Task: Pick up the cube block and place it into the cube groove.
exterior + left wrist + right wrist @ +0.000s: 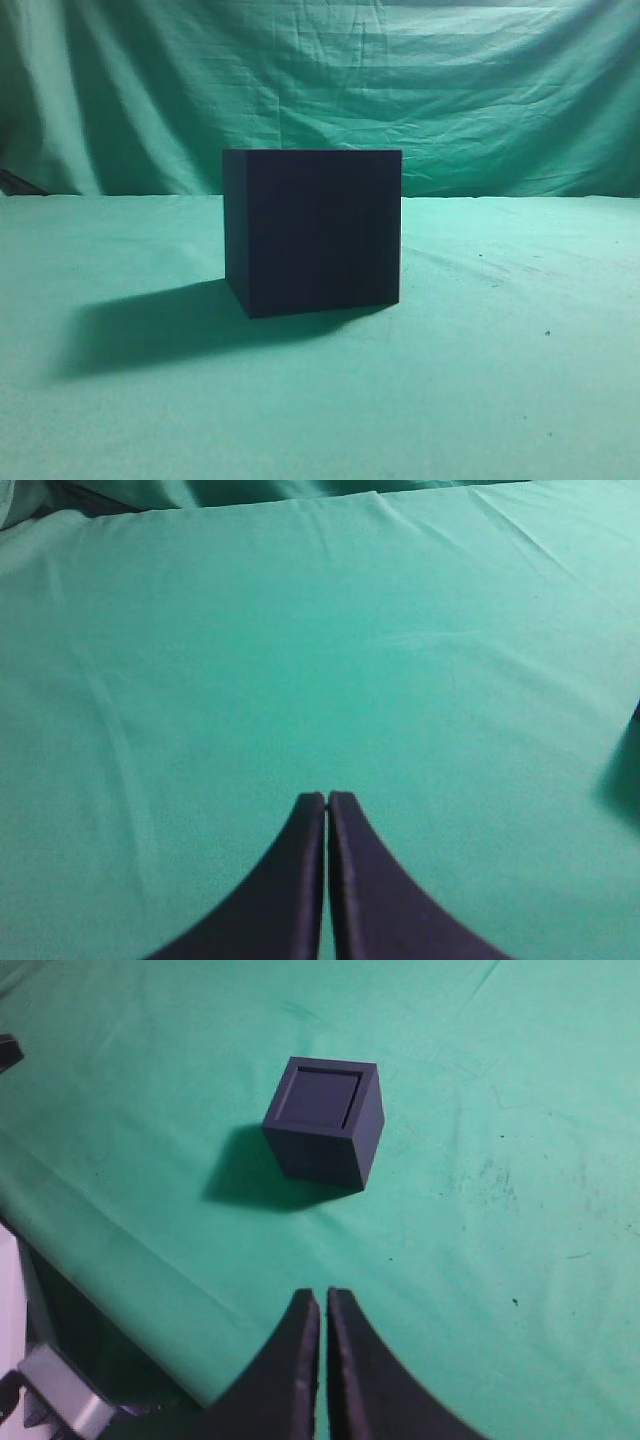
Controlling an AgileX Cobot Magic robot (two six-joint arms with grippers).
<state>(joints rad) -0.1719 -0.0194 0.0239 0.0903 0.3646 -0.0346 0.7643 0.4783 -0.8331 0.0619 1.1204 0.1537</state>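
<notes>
One dark box (pixel 315 230) is all I get on the exterior camera: it stands upright on the green cloth (pixel 500 380), square faces plain, its shadow thrown to the left. From that height I cannot see its top at all. My right wrist camera looks down on the same box (pixel 325 1125) and gives me what the other misses: a square recess, the cube groove (pixel 320 1098), inside a thin rim. The recess is filled nearly level by a flat dark face; I cannot tell from this whether that is the groove's floor or the cube block sitting in it. I see no separate block on the cloth in any view.

The right gripper (pixel 324 1300) sits near the cloth's front edge, apart from the box, fingers pressed together with nothing between them. The left gripper (pixel 326 802) is likewise closed and empty over bare cloth. Only the left wrist camera shows a dark sliver at its right edge, too cropped to identify.
</notes>
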